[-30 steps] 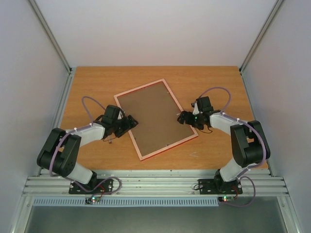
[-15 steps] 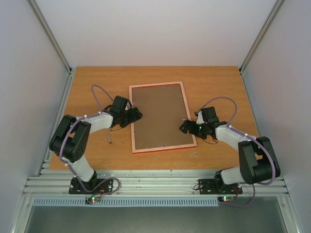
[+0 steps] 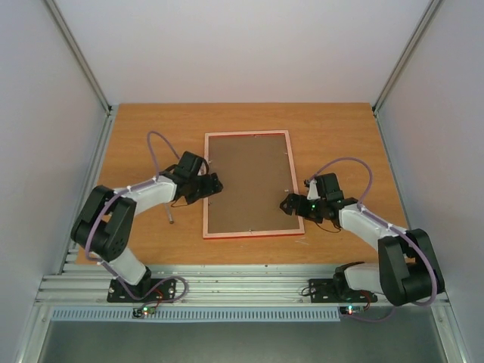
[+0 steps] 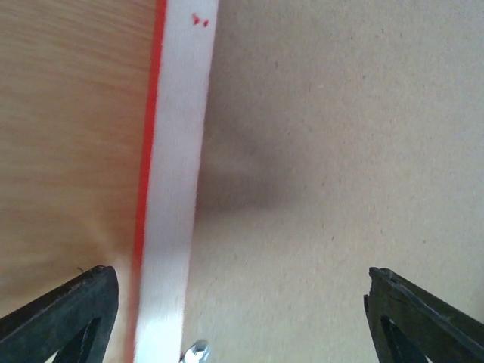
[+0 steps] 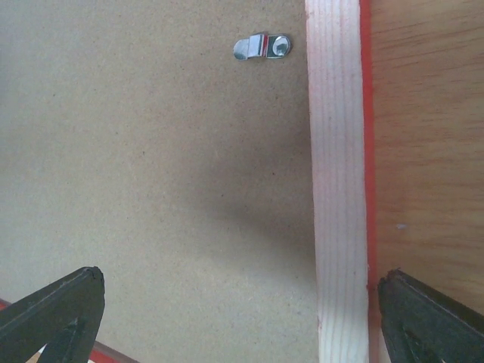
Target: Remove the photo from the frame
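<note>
top external is showing the frame (image 3: 253, 235) lying face down on the counter (image 3: 151, 136), brown backing board (image 3: 249, 181) up, the photo hiding beneath it. the step in hand is probably freeing the back; next, the metal tab (image 5: 261, 47) is needing turning aside. left jaws are gaping over the left rail, right jaws over the right rail, gripping nothing.

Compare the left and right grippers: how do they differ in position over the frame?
The left gripper straddles the frame's left rail about midway along; the right gripper straddles its right rail nearer the near end. A metal tab shows ahead of the right gripper, another between the left gripper's fingers. Both are open, holding nothing.
</note>
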You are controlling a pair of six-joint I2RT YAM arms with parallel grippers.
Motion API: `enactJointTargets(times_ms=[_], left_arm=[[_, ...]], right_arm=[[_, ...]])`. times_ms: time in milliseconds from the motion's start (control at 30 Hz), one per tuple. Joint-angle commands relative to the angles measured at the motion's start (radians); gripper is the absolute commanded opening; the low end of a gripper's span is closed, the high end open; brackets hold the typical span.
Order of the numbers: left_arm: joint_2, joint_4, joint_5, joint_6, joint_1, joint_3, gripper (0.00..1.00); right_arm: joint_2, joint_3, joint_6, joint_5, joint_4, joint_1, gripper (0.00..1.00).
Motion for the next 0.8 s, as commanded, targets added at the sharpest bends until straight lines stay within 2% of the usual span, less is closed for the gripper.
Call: enactJointTargets(times_ms=[0,133,333,533,767], left_arm=[[-0.102,-0.165,-0.109,0.06,0.003,0.003,0.9],[-0.206,-0.266,-0.246,0.071,0.016,-0.017,0.98],[-0.359,-0.366,-0.372,0.029,0.077,-0.092,0.99],[-0.329,-0.467,-0.484,0.004,0.109,-0.085,0.99],[-0.206,-0.438,-0.499,0.035,0.119,-0.078,0.83]], right_arm=[[-0.068,-0.014,0.012,0.061,-0.035,0.01,0.99],[-0.099,-0.021,0.014,0.11,-0.046,0.01,0.99],[-0.145,-0.033,0.062,0.197,-0.063,0.01,0.98],[-0.193,-0.05,0.074,0.239,-0.061,0.01,0.98],[-0.211,-0.058,0.074,0.241,-0.06,0.011,0.98]])
